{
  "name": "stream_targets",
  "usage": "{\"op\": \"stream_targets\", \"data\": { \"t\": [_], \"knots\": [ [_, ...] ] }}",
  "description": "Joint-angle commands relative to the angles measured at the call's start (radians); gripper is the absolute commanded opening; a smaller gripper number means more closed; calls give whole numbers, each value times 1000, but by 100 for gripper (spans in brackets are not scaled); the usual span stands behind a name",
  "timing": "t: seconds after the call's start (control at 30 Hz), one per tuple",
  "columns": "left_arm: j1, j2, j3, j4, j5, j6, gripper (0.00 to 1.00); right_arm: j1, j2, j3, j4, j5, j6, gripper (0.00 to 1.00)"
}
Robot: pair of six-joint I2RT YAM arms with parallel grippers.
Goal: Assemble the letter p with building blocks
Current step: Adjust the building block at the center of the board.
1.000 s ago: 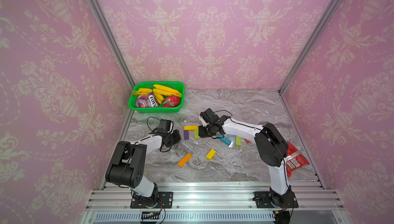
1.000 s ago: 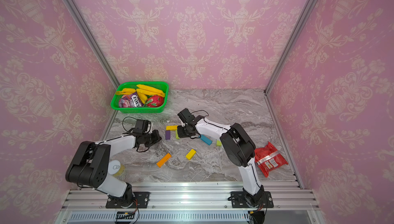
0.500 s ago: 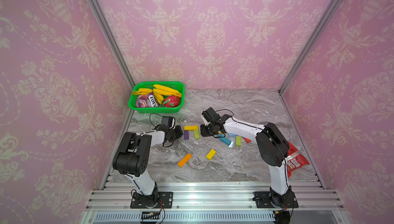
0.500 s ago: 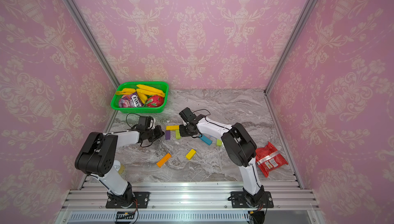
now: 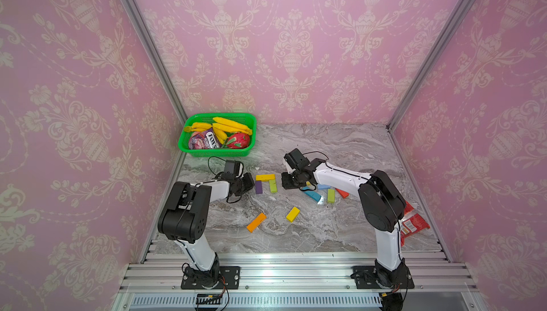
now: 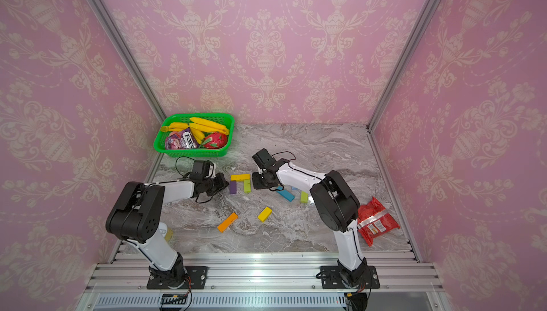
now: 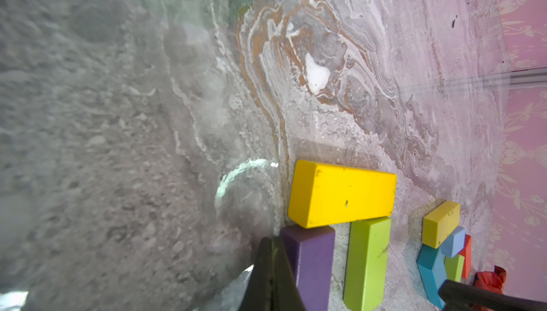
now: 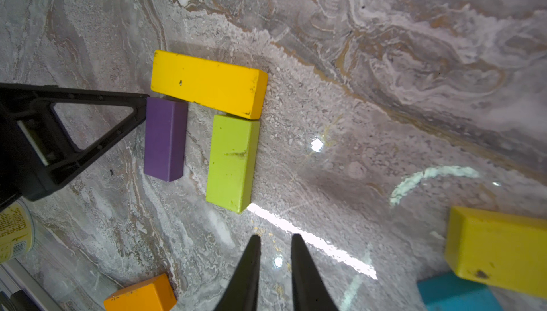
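On the marble table, the left gripper, fingers pressed together, touches the outer side of the purple block. The right gripper, fingers slightly apart and empty, sits near the free end of the green block. The yellow block lies across both blocks' far ends.

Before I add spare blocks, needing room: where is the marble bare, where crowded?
Bare: far marble between green basket and right wall; near strip between orange block and front rail. Crowded: between left claw and right claw around the purple block, and the cluster around the teal block.
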Motion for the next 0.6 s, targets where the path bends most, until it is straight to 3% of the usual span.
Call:
{"op": "stream_targets", "data": {
  "t": [0.0, 0.57],
  "knots": [
    [-5, 43, 1, -45, -9, -22, 0, -6, -32, -18, -1, 3, -12, 23],
    [-11, 49, 7, -33, -7, -30, 0, -9, -26, -21, 6, -3, -5, 23]
  ]
}}
